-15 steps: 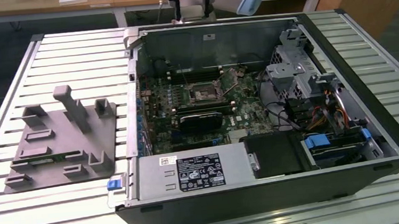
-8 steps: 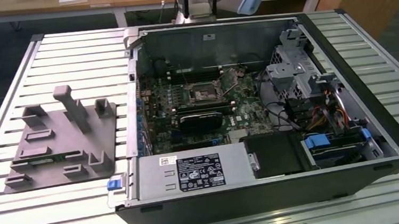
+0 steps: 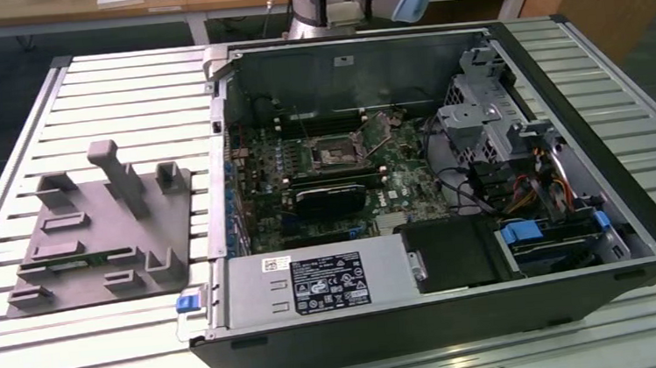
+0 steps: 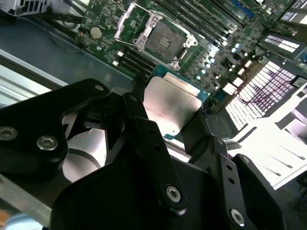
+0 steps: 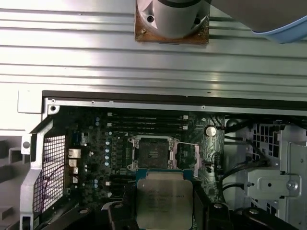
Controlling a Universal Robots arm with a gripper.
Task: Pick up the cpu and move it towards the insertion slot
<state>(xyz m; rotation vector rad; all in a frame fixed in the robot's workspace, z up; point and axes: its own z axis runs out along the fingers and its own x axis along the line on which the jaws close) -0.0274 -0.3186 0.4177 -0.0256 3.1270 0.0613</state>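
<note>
The cpu (image 5: 164, 197) is a flat square chip with a shiny metal top and a green edge. My gripper (image 5: 164, 203) is shut on it, one black finger (image 5: 120, 211) on each side. In the second wrist view the cpu (image 4: 172, 108) hangs between the same fingers (image 4: 144, 124) of my gripper (image 4: 170, 100), above the motherboard. The insertion slot (image 5: 152, 154) is a silvery frame around a dark centre, its retention plate swung open beside it. It lies just beyond the chip's far edge in both wrist views (image 4: 163, 38). The exterior view shows the slot (image 3: 335, 155) mid-board inside the open case.
A grey fixture (image 3: 103, 232) stands on the slatted table at the exterior view's left. Inside the case are a black heatsink block (image 3: 332, 199), a power supply (image 3: 312, 282), a drive cage (image 3: 486, 110) and cables. Memory slots (image 5: 146, 122) run beyond the socket. The arm's base (image 5: 172, 19) stands behind the case.
</note>
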